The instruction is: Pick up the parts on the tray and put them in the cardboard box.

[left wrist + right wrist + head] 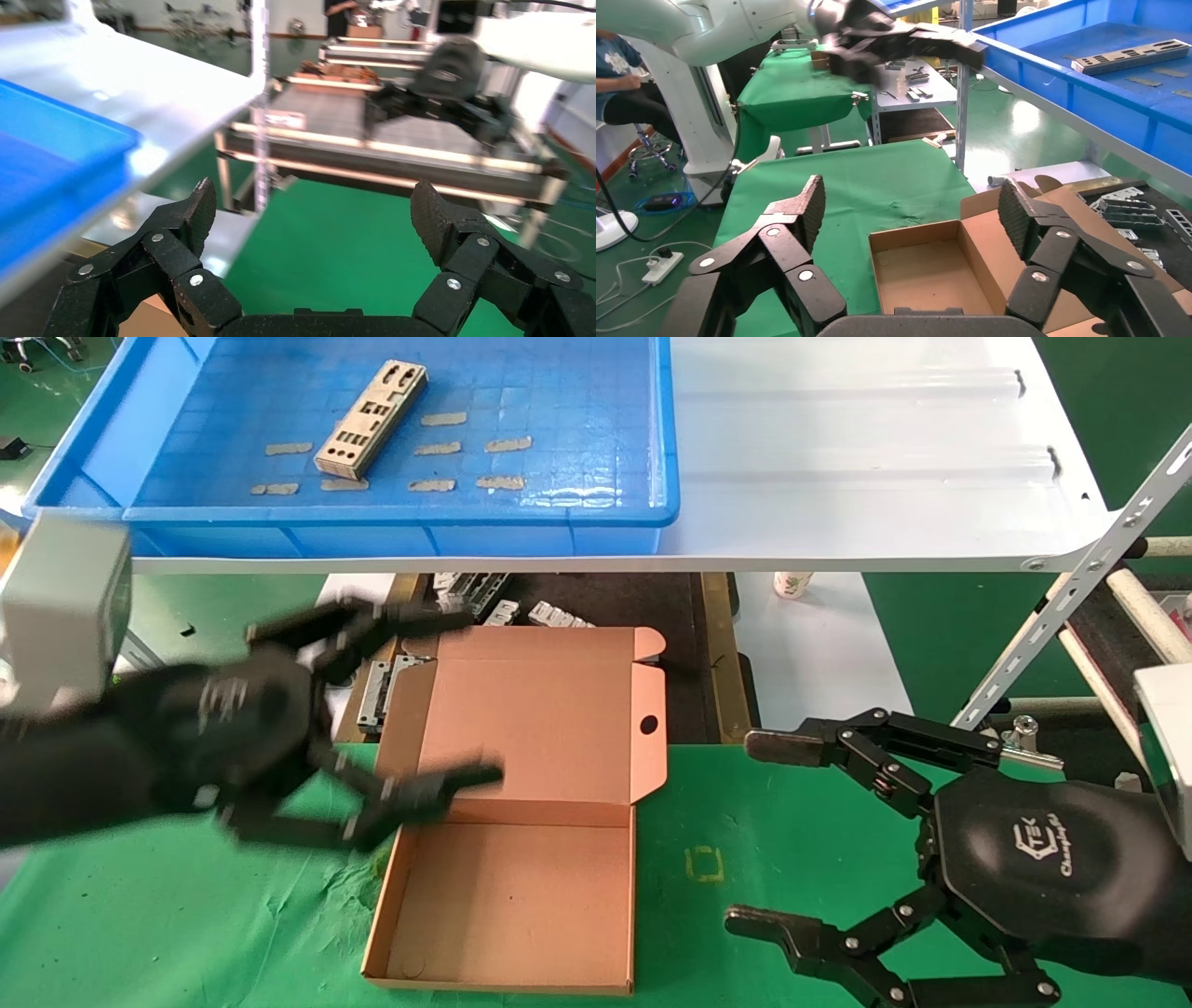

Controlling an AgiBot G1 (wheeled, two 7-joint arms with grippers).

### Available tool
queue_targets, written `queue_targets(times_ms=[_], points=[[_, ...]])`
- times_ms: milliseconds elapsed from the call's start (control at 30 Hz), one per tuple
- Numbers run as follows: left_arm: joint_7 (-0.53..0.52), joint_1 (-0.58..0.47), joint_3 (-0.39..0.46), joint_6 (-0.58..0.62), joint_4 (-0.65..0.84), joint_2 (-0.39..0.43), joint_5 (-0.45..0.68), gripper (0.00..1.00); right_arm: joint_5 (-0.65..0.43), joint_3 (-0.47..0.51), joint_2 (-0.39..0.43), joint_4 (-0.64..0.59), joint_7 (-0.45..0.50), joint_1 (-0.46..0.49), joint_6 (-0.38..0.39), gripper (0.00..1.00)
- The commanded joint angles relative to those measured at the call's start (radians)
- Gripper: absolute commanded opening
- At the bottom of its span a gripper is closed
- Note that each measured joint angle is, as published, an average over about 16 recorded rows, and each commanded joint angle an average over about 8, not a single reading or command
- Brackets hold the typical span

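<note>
While one punched metal part lies flat on the floor of the blue tray — up on the white shelf beyond the cardboard box — we see that box open and empty on the green cloth. The left gripper hovers over the box's left edge, fingers spread wide with nothing between them; the right gripper waits to the box's right, likewise spread — empty too.

left pincer: fingers spread, raised | right pincer: fingers spread, low, idle
</note>
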Motion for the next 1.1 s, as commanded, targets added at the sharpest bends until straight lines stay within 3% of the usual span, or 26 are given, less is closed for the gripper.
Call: queue_targets(times_ms=[33,400,633,1100], points=[[0.0,-0.026,0.001,-0.03,0.021,0.021,0.015,1.0,0.0,0.0,0.0,0.0,0.0,0.0,0.0,0.0],[0.024,-0.357,0.075,-0.259,0.433,0.198,0.238,1.0,0.0,0.0,0.0,0.0,0.0,0.0,0.0,0.0],[0.11,-0.548,0.134,-0.352,0.712,0.292,0.368,1.0,0.0,0.0,0.0,0.0,0.0,0.0,0.0,0.0],[0.198,-0.735,0.197,-0.508,1.059,0.42,0.486,1.0,0.0,0.0,0.0,0.0,0.0,0.0,0.0,0.0]])
